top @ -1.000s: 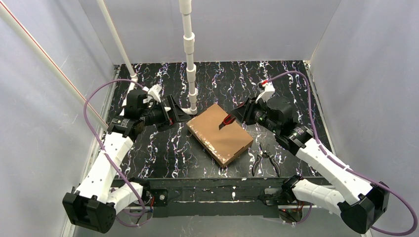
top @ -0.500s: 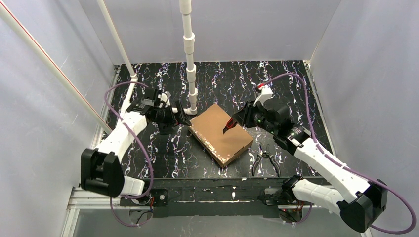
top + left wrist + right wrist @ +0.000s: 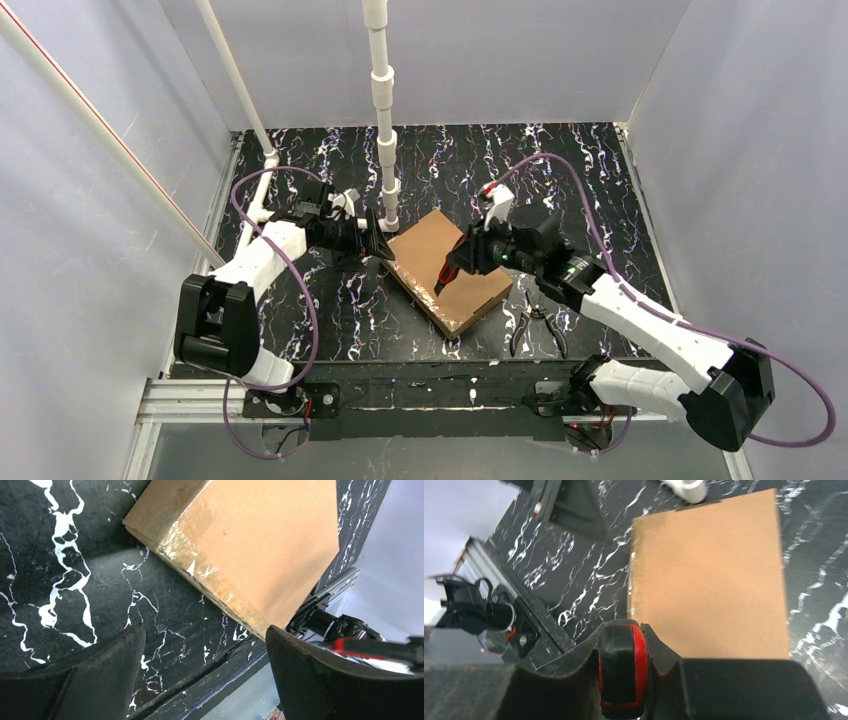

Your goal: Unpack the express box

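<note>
The right gripper, part-closed, grips a red cutter angled down over the express box, which lies askew at the middle of the table. The left gripper, wide and empty, sits beside the box's left corner. Bracing there would likely steady the cut.

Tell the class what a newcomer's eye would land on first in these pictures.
The brown express box lies closed in the middle of the black marbled table. Over it the right pincer clamps a red-and-black tool, tip down at the lid. The left pincer gapes open beside the box's nearest corner.
</note>
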